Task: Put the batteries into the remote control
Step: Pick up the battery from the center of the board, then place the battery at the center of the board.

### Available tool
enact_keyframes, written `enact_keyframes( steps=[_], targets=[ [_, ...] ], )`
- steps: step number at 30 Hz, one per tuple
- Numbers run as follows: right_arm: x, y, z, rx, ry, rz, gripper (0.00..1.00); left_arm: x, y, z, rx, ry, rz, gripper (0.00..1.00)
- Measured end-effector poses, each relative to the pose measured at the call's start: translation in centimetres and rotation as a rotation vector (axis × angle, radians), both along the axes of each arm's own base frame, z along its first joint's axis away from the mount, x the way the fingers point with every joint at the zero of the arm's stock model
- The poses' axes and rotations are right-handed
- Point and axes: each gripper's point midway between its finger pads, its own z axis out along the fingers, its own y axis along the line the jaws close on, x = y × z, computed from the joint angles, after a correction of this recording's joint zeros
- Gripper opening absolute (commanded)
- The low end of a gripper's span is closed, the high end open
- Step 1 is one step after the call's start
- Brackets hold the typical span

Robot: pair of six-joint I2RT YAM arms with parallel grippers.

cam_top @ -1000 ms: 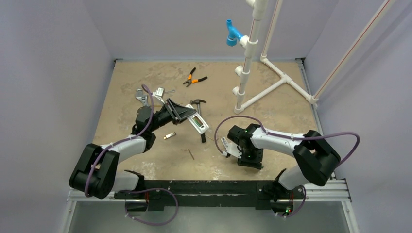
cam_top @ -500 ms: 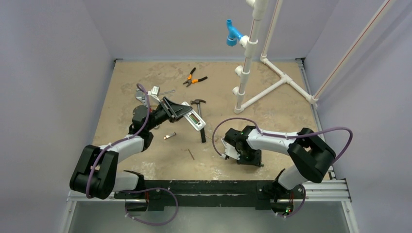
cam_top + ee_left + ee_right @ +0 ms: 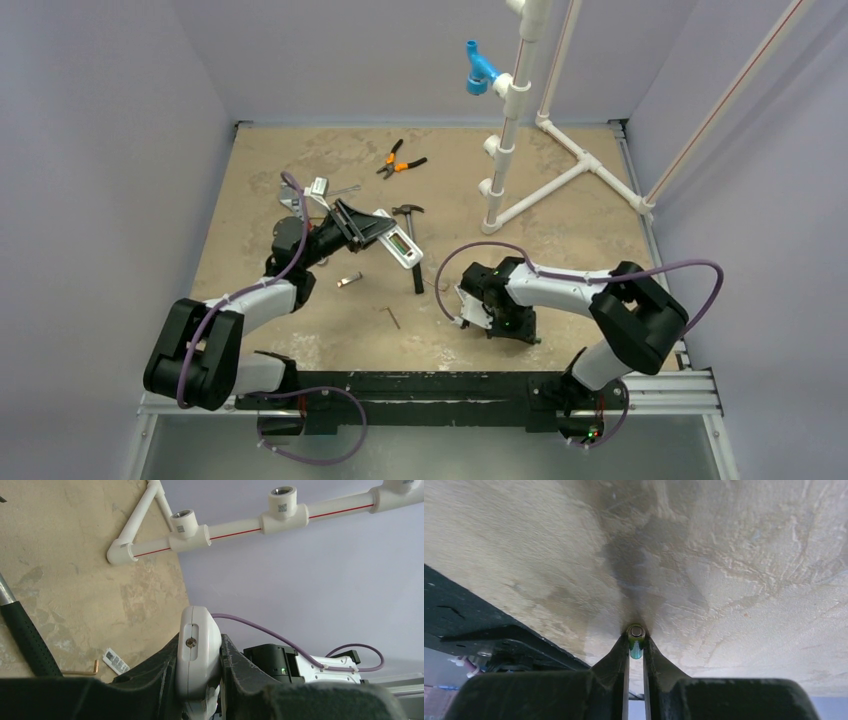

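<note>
At far left, holding the remote control point(image 3: 398, 243) in the left jaws, clamped shut across its narrow sides and lifted clear of the tabletop point(image 3: 560, 215). From above, open battery compartment face up, long axis slanting from upper left to lower right, free end aimed toward the right arm. From the left wrist, only an end-on look at its edge.

Below and right of that, lying loose: a hex key point(image 3: 393, 317), then a hammer point(image 3: 415, 262) passing beneath the remote's free end, handle toward the near edge.

Farther right, pinching one battery point(image 3: 636, 640) at the very tips of the right jaws, closed on it low against the tabletop. Seemingly lined up with the fingers, metal cap outward; hard to be sure. A second battery lies loose, left of the hammer.

Judged as the deciding relation: remote up and to the left of the gripped battery, well apart, hammer handle between. Probably calls for bringing the underside toward the right arm; the cover is off.
</note>
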Motion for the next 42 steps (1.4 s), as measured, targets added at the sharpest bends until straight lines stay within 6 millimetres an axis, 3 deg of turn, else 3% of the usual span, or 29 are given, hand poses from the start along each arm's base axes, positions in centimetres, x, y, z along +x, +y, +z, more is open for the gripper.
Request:
enact_keyframes(
  steps=[4,13,20,29,31,37,42],
  targets=[
    [0.1,1.3,0.1,0.079,-0.009,-0.007,0.00,0.3,0.1,0.4,-0.001,-0.003,0.004,0.00],
    [1.8,6.3,1.4,0.360,-0.105,0.001,0.00,1.0,1.6,3.0,-0.001,-0.051,0.063,0.00],
    [3.2,9.6,3.4,0.546,-0.187,0.007,0.00,1.1,2.3,2.9,0.034,-0.043,0.092,0.00],
    [2.7,10.0,0.5,0.479,-0.084,-0.024,0.00,0.7,2.6,2.2,0.091,-0.029,0.102,0.00],
    [2.8,10.3,0.3,0.479,-0.077,-0.033,0.06,0.6,2.6,2.1,0.094,-0.024,0.102,0.00],
    [3.6,11.8,0.4,0.531,-0.095,-0.044,0.44,0.5,2.7,2.0,0.101,-0.023,0.102,0.00],
    [4.1,12.8,0.6,0.583,-0.121,-0.050,0.68,0.4,2.7,2.0,0.107,-0.027,0.103,0.00]
  ],
)
